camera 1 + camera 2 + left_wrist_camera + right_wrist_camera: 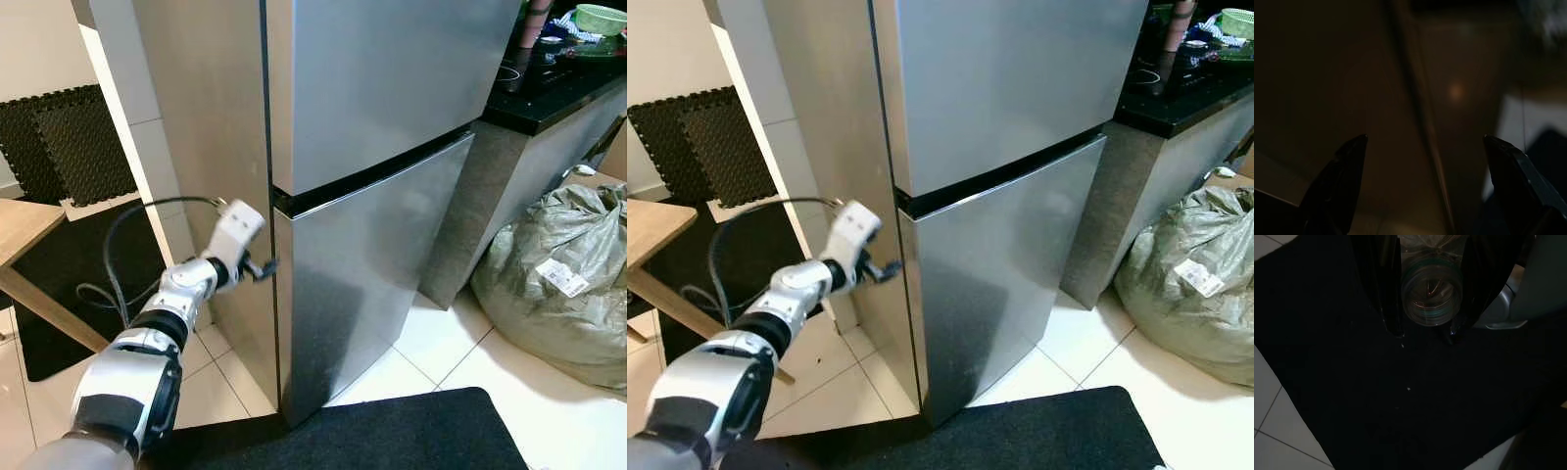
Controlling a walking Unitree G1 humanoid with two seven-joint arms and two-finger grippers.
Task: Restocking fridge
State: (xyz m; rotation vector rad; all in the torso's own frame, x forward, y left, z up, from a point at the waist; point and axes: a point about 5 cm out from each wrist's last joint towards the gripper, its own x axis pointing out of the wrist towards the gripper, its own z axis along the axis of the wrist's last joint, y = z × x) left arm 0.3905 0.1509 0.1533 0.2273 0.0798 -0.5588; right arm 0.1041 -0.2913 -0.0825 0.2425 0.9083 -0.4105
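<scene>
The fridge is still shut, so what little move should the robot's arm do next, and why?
Probably ease the left gripper forward to hook the lower door edge. Its open fingers sit at that closed door's side seam, while the right gripper holds a clear bottle waiting to go in.

Very dark close view, left hand (pixel 1425 181) with its two black fingers (pixel 1337 181) spread wide apart, dim fridge (pixel 1352 88) surface just beyond, a dark seam running from twelve o'clock down between them, faint reflected glow
</scene>
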